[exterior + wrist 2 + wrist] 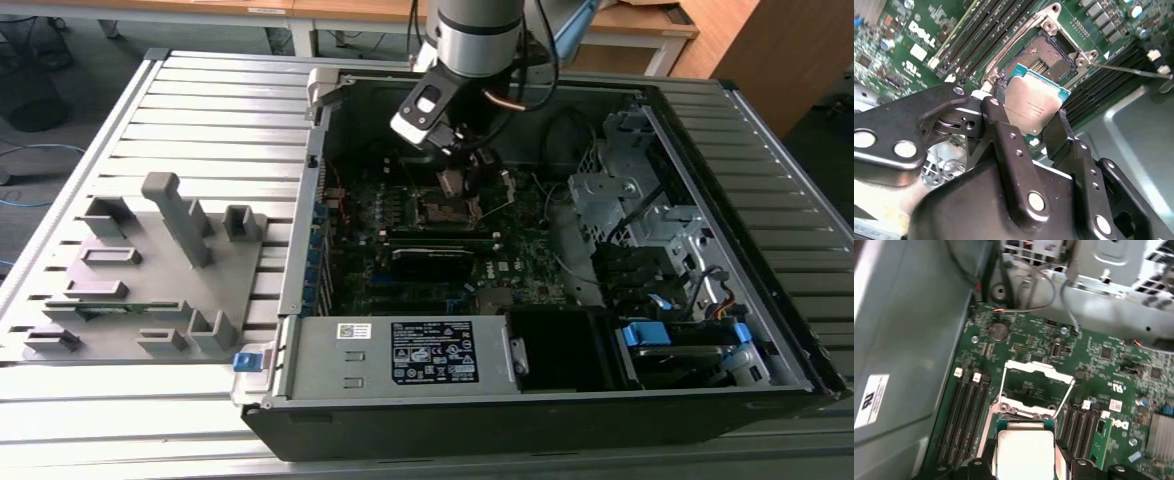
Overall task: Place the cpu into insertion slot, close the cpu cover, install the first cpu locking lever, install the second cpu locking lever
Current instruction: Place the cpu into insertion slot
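We see the end effector (1030, 131) clamped on the cpu (1036, 102), gripping two opposite edges; the chip hangs tilted just above the insertion slot (1053, 54), which lies bare ahead of the fingertips; the cpu cover (1038, 370) stands raised beyond.

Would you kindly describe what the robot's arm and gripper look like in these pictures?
The arm is a silver-grey cylinder with a darker joint band, and black cables loop beside it. A white and black block sits at the wrist. The gripper is glossy black linkage bars with round silver pins; its fingers are black bars with small screw holes.
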